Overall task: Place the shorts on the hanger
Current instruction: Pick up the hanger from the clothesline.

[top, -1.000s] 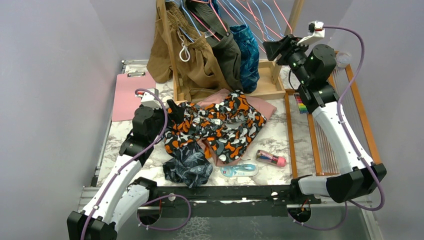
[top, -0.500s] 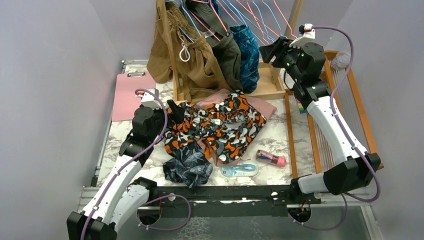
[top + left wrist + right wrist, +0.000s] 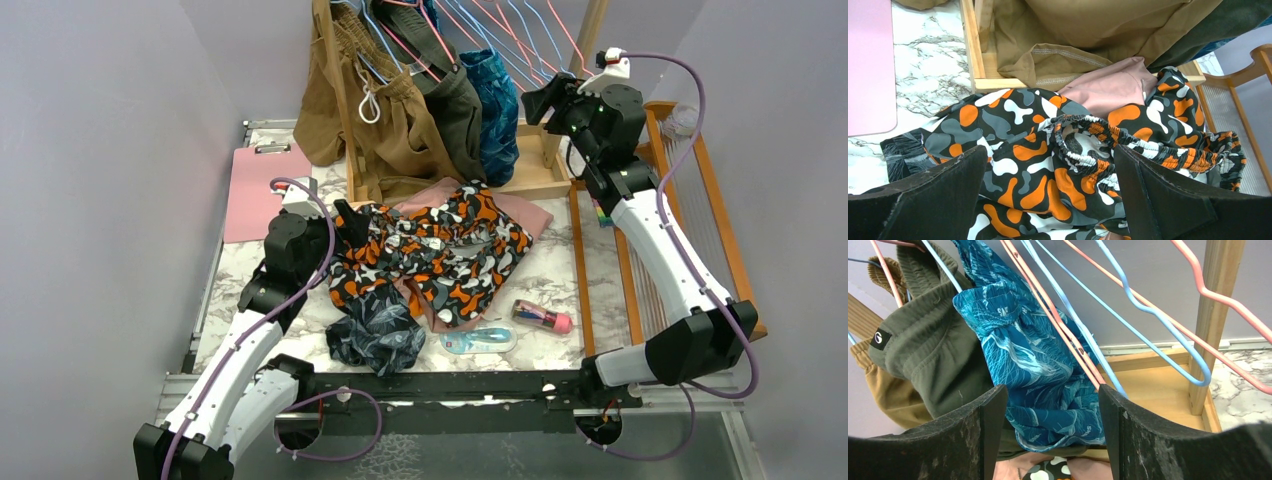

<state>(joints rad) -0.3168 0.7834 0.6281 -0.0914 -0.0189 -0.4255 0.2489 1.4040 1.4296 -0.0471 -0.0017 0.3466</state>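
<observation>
Overhead hides gap of right fingers (image 3: 1158, 440); wrist view: spread, empty, facing hanger (image 3: 1055, 317). Left fingers (image 3: 923, 195) spread, empty, over shorts (image 3: 1038, 165).

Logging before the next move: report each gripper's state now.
Left gripper: open, empty, over the camouflage shorts.
Right gripper: open, empty, facing the hung teal shorts.

left arm (image 3: 245, 330) low | left end effector (image 3: 1050, 152) jaws wide | right arm (image 3: 665, 255) raised | right end effector (image 3: 1052, 390) jaws parted, seemingly empty
</observation>
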